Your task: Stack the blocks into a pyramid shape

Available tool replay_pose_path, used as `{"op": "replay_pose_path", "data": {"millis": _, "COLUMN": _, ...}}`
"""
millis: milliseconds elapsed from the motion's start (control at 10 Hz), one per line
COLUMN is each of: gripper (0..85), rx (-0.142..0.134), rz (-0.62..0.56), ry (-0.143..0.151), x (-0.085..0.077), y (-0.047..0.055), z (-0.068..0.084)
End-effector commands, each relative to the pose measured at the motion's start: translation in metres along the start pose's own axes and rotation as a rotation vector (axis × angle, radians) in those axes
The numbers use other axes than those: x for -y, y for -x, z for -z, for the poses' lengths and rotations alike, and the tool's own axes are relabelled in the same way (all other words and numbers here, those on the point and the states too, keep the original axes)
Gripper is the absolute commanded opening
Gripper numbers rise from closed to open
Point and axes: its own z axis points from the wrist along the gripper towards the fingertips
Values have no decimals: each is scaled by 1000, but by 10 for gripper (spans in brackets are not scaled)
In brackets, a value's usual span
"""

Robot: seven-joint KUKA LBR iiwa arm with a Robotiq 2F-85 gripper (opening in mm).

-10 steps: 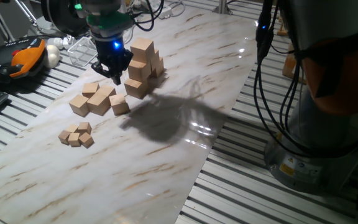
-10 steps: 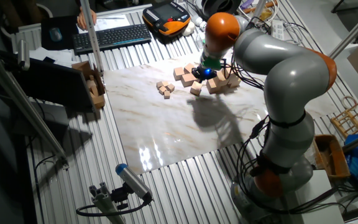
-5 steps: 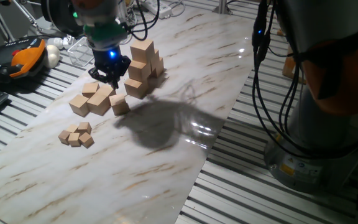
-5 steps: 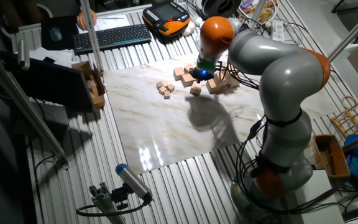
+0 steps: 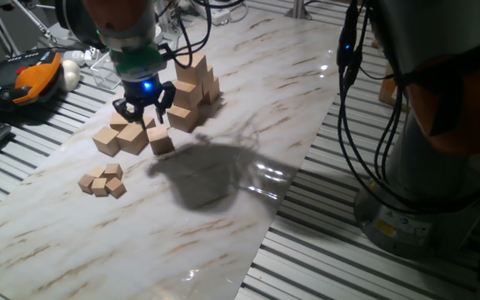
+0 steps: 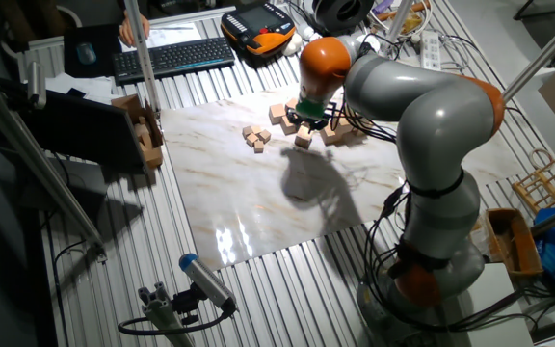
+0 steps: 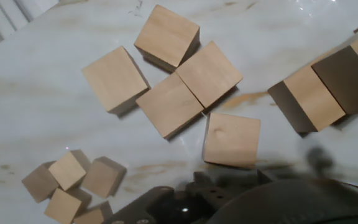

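A partly built stack of pale wooden blocks [image 5: 192, 87] stands at the back of the marble board [image 5: 223, 217]; in the hand view it shows at the right edge as the stack [image 7: 316, 93]. Several loose blocks [image 5: 128, 133] lie flat in front of it, seen close up as the loose blocks [image 7: 179, 93] in the hand view. My gripper [image 5: 144, 114] hangs open just above this loose group, left of the stack, with nothing between its fingers. From the other side the gripper [image 6: 303, 120] covers part of the group. Only the hand's dark housing [image 7: 185, 205] shows in the hand view.
A cluster of much smaller cubes [image 5: 102, 181] lies left of the loose blocks, also visible as small cubes [image 7: 73, 183]. An orange teach pendant [image 5: 32, 77] and a clear plastic box [image 5: 107, 67] sit off the board's back left. The arm's base [image 5: 423, 208] stands at the right.
My gripper has moved left and down, away from the stack's side to a spot over the loose blocks. The blocks have not moved.
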Motion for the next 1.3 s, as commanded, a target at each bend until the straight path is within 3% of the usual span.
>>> {"op": "replay_pose_path", "data": {"millis": 0, "gripper": 850, "rx": -2, "rz": -11, "ry": -2, "x": 0, "y": 0, "z": -2}}
{"op": "replay_pose_path", "data": {"millis": 300, "gripper": 850, "rx": -16, "rz": -41, "ry": 1, "x": 2, "y": 3, "z": -6}}
{"op": "replay_pose_path", "data": {"millis": 600, "gripper": 850, "rx": -21, "rz": -55, "ry": -33, "x": 2, "y": 5, "z": -15}}
{"op": "replay_pose_path", "data": {"millis": 700, "gripper": 680, "rx": -13, "rz": -54, "ry": -47, "x": 3, "y": 6, "z": -21}}
{"op": "replay_pose_path", "data": {"millis": 1000, "gripper": 680, "rx": -7, "rz": -76, "ry": -60, "x": 6, "y": 9, "z": -30}}
{"op": "replay_pose_path", "data": {"millis": 1100, "gripper": 850, "rx": -11, "rz": -79, "ry": -63, "x": 6, "y": 10, "z": -33}}
{"op": "replay_pose_path", "data": {"millis": 1200, "gripper": 850, "rx": -15, "rz": -83, "ry": -61, "x": 7, "y": 11, "z": -36}}
